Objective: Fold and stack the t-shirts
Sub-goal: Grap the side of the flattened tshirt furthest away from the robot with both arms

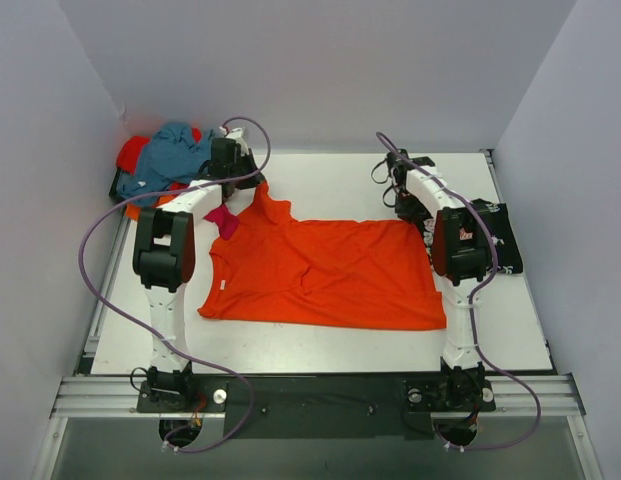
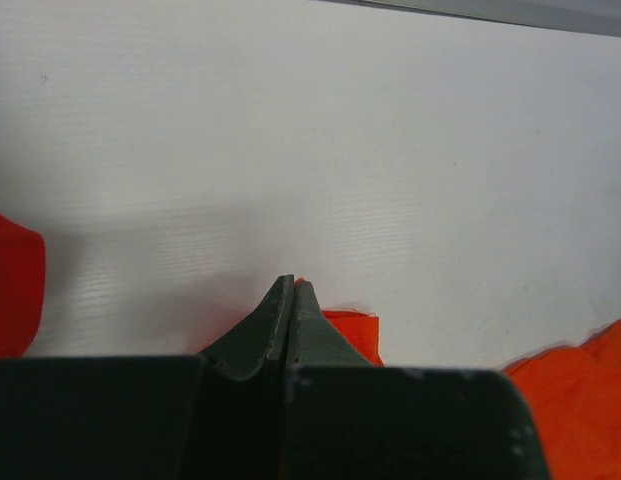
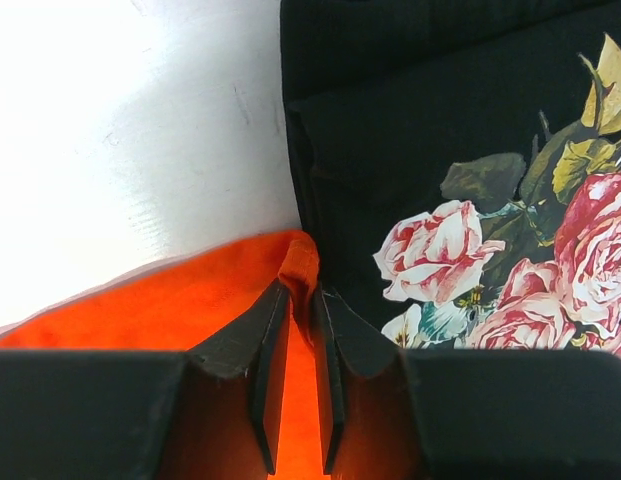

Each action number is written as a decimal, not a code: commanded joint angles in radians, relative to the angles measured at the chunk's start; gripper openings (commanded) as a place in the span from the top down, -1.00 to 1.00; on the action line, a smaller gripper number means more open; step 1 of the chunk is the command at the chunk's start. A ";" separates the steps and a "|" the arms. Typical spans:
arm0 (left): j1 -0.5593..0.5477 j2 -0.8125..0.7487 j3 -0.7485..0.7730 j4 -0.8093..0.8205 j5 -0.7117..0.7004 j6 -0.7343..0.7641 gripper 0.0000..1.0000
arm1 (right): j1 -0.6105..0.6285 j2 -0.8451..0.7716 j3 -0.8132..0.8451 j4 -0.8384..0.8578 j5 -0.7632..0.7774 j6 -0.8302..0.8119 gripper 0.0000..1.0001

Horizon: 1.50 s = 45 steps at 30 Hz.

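While the white desk (image 1: 320, 170) is carrying the work, the orange t-shirt (image 1: 330, 270) is lying flat across its middle, its long axis running 9 to 3 o'clock. The heap of unfolded t-shirts (image 1: 165, 160) is sitting at 10 o'clock. The black floral t-shirt (image 1: 502, 240) is lying at 3 o'clock, right against the orange hem. The left arm's fingers (image 2: 290, 305) are pressing together at 11 o'clock, apparently pinching a sleeve tip, and the right arm's fingers (image 3: 278, 325) are parted around the far hem corner at 2 o'clock. Bare desk toward 6 o'clock is looking like the open room for a fold.
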 commanded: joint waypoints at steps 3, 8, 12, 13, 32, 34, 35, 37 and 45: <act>-0.004 -0.046 0.034 0.014 0.008 0.019 1.00 | 0.010 -0.066 0.037 -0.056 0.042 -0.011 0.74; -0.004 -0.046 0.035 0.014 0.010 0.019 1.00 | 0.010 -0.068 0.035 -0.057 0.048 -0.006 1.00; -0.007 -0.050 0.035 0.014 0.005 0.021 1.00 | 0.010 -0.080 0.032 -0.059 0.054 -0.005 1.00; -0.008 -0.052 0.035 0.014 0.005 0.022 1.00 | 0.010 -0.083 0.030 -0.057 0.054 -0.003 1.00; -0.035 -0.182 -0.086 -0.044 -0.061 0.039 1.00 | -0.107 -0.260 -0.146 -0.005 -0.216 0.057 1.00; -0.039 -0.211 -0.109 -0.046 -0.070 0.041 1.00 | -0.110 -0.270 -0.161 -0.002 -0.217 0.058 1.00; -0.039 -0.231 -0.118 -0.047 -0.076 0.041 1.00 | -0.112 -0.278 -0.167 0.000 -0.216 0.061 1.00; -0.042 -0.257 -0.143 -0.047 -0.085 0.036 1.00 | -0.113 -0.286 -0.183 0.006 -0.220 0.066 1.00; -0.065 -0.356 -0.232 -0.060 -0.119 0.038 1.00 | -0.118 -0.330 -0.238 0.020 -0.253 0.074 1.00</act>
